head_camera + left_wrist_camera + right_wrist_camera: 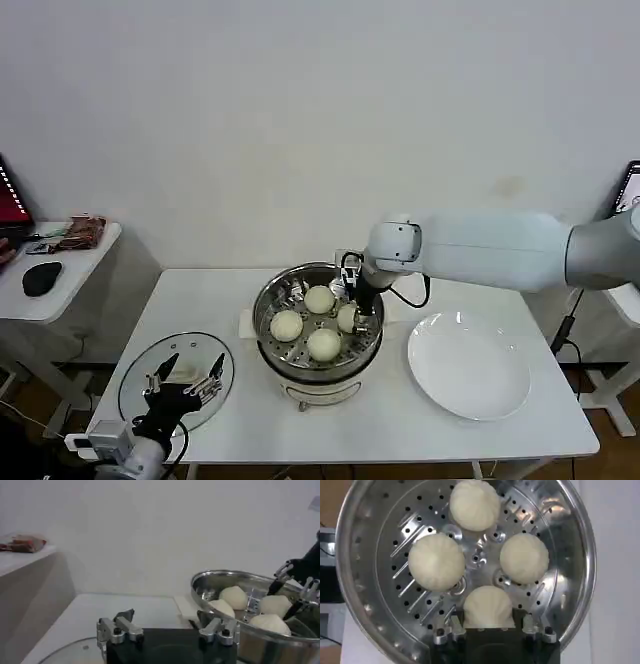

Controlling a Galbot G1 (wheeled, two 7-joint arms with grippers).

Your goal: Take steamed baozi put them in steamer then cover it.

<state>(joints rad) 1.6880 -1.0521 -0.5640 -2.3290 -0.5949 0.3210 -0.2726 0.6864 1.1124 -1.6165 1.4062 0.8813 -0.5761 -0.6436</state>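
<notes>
steamer: i see the steel pot upright at the middle of the white bench, mouth facing up, on its white base; it is round, so i read no long axis.
buns: all four buns sit on the holed tray inside the pot, in a ring around its centre. from my head camera one is at the far side, one toward my left, one nearest me and one toward my right. each is a smooth dome, round side up.
right claw: my right claw reaches down inside the pot at its right-hand rim, straight over the right-hand bun. in the right wrist camera that bun lies between the two fingers, which are spread to either side of it; i cannot tell whether the pads touch it. the other three buns lie beyond it, apart from the claw.
lid: the glass lid lies flat on the bench to the left of the pot, well apart from it, its bar handle hidden under my left claw.
left claw: my left claw hangs over the lid near the front left bench edge, fingers spread wide and holding nothing. in the left wrist camera the fingers point toward the back wall, with the pot off to the right.
plate: a white plate lies flat to the right of the pot.
</notes>
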